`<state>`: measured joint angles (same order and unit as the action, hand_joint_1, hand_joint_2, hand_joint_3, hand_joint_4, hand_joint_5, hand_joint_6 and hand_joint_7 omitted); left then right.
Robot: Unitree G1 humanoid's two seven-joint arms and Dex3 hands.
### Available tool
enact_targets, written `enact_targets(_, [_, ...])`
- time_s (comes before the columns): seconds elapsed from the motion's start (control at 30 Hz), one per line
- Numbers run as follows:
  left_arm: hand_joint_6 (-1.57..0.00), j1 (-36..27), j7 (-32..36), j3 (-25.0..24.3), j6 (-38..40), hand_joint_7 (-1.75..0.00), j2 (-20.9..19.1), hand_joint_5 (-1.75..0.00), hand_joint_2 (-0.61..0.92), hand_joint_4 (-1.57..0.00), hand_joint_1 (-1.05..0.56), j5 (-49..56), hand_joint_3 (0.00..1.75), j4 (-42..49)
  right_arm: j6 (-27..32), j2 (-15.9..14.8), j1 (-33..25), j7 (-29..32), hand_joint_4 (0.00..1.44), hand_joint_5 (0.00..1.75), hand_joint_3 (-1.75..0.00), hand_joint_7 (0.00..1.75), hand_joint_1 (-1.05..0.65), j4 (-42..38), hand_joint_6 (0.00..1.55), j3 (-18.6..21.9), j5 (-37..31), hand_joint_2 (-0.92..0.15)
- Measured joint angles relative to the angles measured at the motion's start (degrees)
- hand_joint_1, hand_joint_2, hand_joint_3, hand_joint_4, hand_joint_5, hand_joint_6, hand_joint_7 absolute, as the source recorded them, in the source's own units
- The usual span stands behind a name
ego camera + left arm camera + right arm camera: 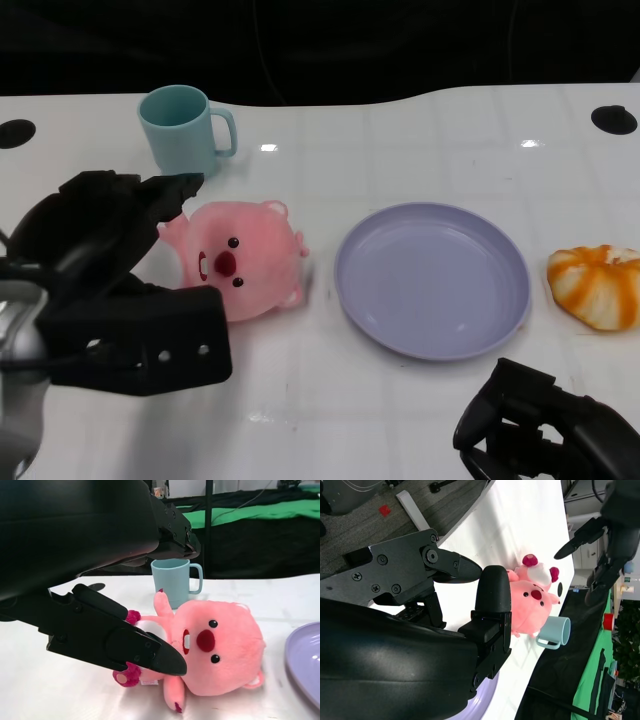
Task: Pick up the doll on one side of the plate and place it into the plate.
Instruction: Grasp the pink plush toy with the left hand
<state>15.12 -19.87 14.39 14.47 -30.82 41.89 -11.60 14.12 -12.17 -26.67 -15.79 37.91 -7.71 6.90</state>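
A pink plush doll (pixel 240 262) lies face up on the white table, just left of the lilac plate (pixel 432 278), which holds nothing. My left hand (pixel 110 285) is at the doll's left side with its fingers spread, one above the doll's arm and one below. In the left wrist view a finger (pixel 125 642) lies in front of the doll's (pixel 215 647) body and another reaches over it; neither closes on it. My right hand (pixel 545 425) hovers at the near right, holding nothing, and its wrist view shows the doll (pixel 530 602) far off.
A teal mug (pixel 185 128) stands behind the doll, close to my left fingers. An orange-and-white pumpkin toy (pixel 597 285) lies right of the plate. The table's far edge runs behind the mug.
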Motion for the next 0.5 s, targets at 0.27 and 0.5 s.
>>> enact_targets(0.27, [-0.19,6.97,-0.27,4.13,-0.51,0.00,0.79,-0.22,0.92,-0.01,-0.69,3.56,0.00,11.90,0.16,0.16,0.04,0.41,0.66,1.75,-0.66,1.70,-0.23,0.33,0.43,-1.22,-0.54,-0.86])
enact_targets(0.5, [-0.19,12.63,0.10,7.65,-1.16,0.00,3.39,-0.22,0.91,-0.01,-0.68,4.80,0.00,23.66,0.17,0.60,-0.06,0.75,0.66,1.75,-0.66,1.70,-0.23,0.47,0.43,-1.60,-0.65,-0.86])
